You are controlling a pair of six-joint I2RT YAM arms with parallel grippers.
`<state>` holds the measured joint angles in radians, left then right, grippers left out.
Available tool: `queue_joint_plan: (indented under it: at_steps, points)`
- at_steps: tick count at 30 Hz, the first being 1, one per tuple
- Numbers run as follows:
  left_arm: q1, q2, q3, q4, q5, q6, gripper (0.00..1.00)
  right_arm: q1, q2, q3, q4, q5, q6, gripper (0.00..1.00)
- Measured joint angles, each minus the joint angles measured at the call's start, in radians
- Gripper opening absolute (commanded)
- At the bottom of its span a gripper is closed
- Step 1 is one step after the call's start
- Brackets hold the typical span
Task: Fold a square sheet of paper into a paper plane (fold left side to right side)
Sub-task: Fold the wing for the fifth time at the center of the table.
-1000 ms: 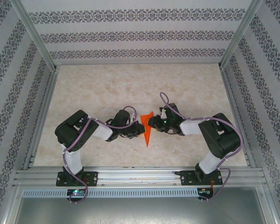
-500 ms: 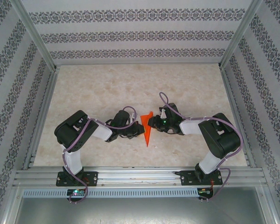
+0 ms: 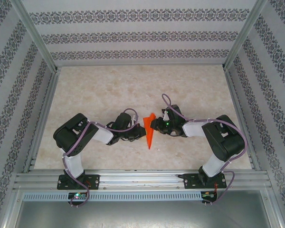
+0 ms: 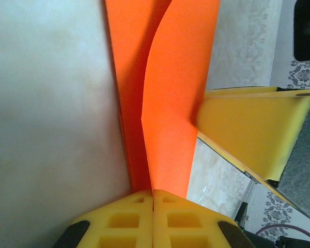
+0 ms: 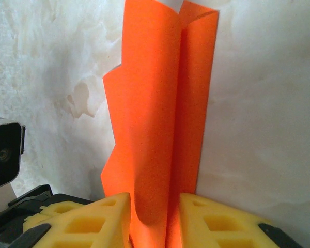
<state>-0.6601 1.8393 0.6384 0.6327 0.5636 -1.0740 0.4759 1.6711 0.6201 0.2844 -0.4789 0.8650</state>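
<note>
1. Nearest the camera, both arms are bolted to an aluminium rail. Each one rises from its base, elbows outward, then folds back in so the wrists face each other low over the middle of the table.
2. The left gripper has its yellow foam pads pressed flat together, no gap at all. They pinch the near end of the paper plane, and the orange sheet comes straight up out of the seam.
3. The right gripper comes in from the other side with its jaws narrowly apart. It straddles a loose upright fold of the same paper, which fills the gap and isn't squashed flat. From the left wrist, one of its yellow fingers touches the raised flap.
4. The paper is thin, matte, bright orange-red and plain. From above it's a skinny dart between the two grippers, sharp point toward the rail, one flap curling up off the creased base.
5. The tabletop is pale, marbled and smooth. Beyond it stand striped, patterned walls.
</note>
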Motion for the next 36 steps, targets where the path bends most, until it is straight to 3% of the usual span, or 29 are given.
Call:
queue_joint_plan:
  at_steps: [15, 36]
  points:
    - [-0.008, 0.0, 0.002, -0.006, -0.019, 0.002, 0.07, 0.0, 0.0, 0.004, -0.006, 0.0, 0.0, 0.32]
    - [-0.027, -0.011, 0.056, -0.14, -0.063, 0.024, 0.06, 0.006, -0.01, 0.004, -0.012, 0.019, 0.0, 0.33]
